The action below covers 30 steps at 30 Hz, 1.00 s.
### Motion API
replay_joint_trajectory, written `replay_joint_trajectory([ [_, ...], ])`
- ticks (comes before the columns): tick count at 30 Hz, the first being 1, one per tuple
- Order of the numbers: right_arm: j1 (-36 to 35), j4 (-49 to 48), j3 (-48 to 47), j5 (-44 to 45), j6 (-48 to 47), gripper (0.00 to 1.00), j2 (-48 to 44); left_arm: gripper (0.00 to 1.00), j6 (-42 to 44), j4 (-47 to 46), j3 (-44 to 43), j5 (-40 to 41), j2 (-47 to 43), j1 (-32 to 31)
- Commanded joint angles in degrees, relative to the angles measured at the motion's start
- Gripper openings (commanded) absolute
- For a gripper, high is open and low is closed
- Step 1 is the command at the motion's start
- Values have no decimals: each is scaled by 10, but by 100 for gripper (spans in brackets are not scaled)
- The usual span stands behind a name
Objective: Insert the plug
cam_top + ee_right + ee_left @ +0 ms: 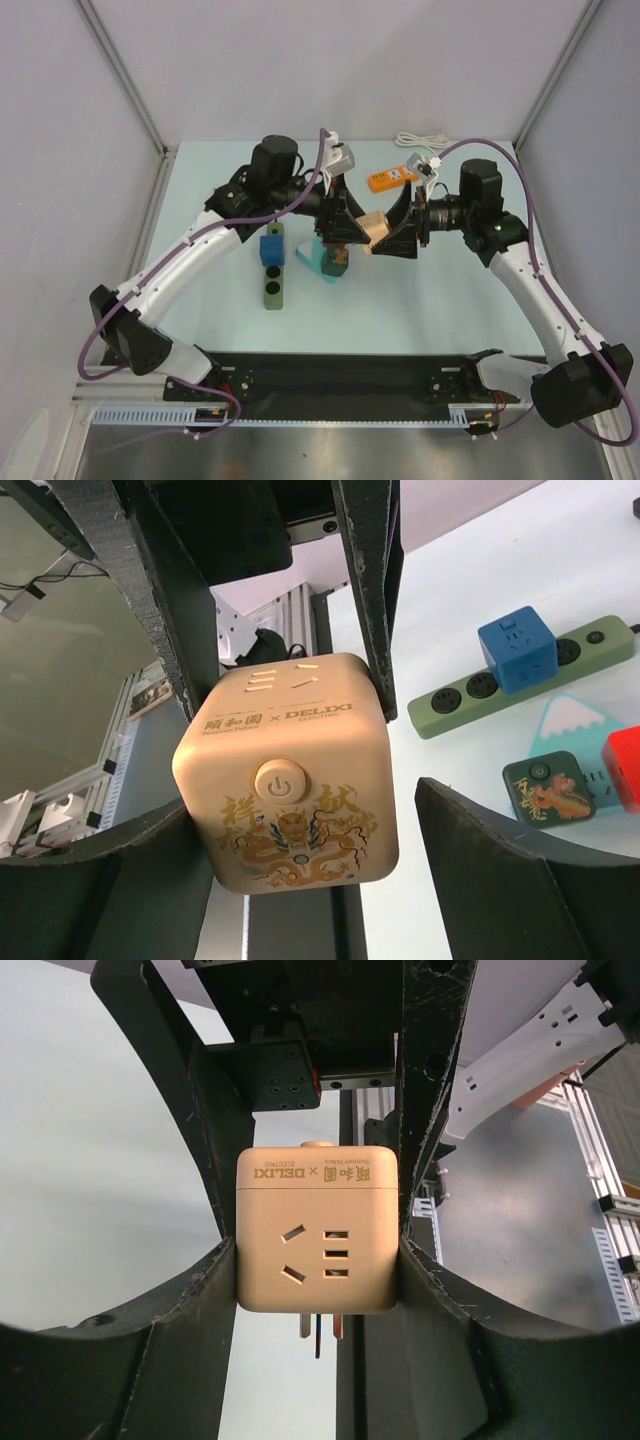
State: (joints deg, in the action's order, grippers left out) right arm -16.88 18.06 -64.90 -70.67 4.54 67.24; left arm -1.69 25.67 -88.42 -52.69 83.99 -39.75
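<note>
The plug is not inserted yet. The only thing here with pins is the beige cube adapter [374, 228], and it is up in the air above the middle of the table [440, 290], not in any socket. Its metal pins [322, 1328] stick out bare from the lower face in the left wrist view.

The left fingers [190, 1330] are clamped on the cube, one pad pressed against each side. The right fingers [490, 870] stand around the same cube but are not grasping it. The right wrist view shows a clear gap between the cube and one of these fingers. On the other side I cannot tell if the finger touches. I judge this to be a handover between the two arms, not finished.

What is left is the transfer, if that is the plan, then turning the pins toward a socket and pressing them in. The green power strip [500, 685] lies on the table to the left of the cube, with a blue cube [517, 648] already in it and free sockets beside that. The orange power strip [390, 179] lies farther back. Which one is meant, I cannot say.

The left arm [200, 240] reaches from the near left to the centre, wrist turned to the right. The right arm [530, 270] mirrors it, wrist turned to the left, so both pairs of fingers meet tip to tip.
</note>
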Motion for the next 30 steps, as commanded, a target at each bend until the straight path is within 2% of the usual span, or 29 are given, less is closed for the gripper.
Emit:
replay_joint_trajectory([
  [1,-3,-66,10,-12,47,82,0,0,-17,-52,6,-29,-26,2],
  [3,-5,-130,28,-15,81,82,-5,0,-22,-64,14,-33,-26,2],
  [7,-10,-155,34,-17,103,81,-4,0,-26,-76,18,-36,-27,2],
  [9,-14,-160,35,-16,103,74,-4,0,-23,-76,21,-33,-25,2],
  [10,-15,-156,31,-14,101,50,-4,0,-22,-75,22,-30,-27,2],
  [11,-15,-145,29,-3,94,33,-3,0,-21,-76,23,-30,-26,2],
  [12,-14,-143,29,1,92,21,-3,1,-21,-76,23,-28,-26,2],
  [13,-16,-143,29,4,90,0,-4,15,-24,-77,22,-6,-28,3],
  [15,-10,-122,26,21,76,0,-1,42,-32,-74,21,26,-30,7],
  [16,-7,-112,23,29,72,0,0,69,-33,-73,22,54,-32,11],
  [18,7,-98,12,44,70,0,4,83,-35,-72,24,90,-43,18],
  [19,15,-90,4,57,67,0,11,93,-35,-73,26,128,-48,20],
  [20,21,-73,-9,65,65,0,15,97,-36,-72,26,151,-52,28],
  [22,46,-42,-33,106,50,0,40,99,-52,-71,34,212,-65,39],
  [24,59,19,-83,160,33,0,69,100,-70,-40,33,306,-68,57],
  [26,62,96,-129,261,19,0,134,97,-74,21,26,393,-65,70],
  [27,58,125,-180,298,1,0,162,95,-70,38,28,412,-66,70],
  [28,47,152,-214,372,-9,0,190,92,-63,48,33,426,-66,70],
  [29,41,204,-244,413,-18,0,257,92,-60,54,44,436,-76,70],
  [30,34,230,-313,445,-24,0,288,92,-59,54,70,452,-83,70],
])
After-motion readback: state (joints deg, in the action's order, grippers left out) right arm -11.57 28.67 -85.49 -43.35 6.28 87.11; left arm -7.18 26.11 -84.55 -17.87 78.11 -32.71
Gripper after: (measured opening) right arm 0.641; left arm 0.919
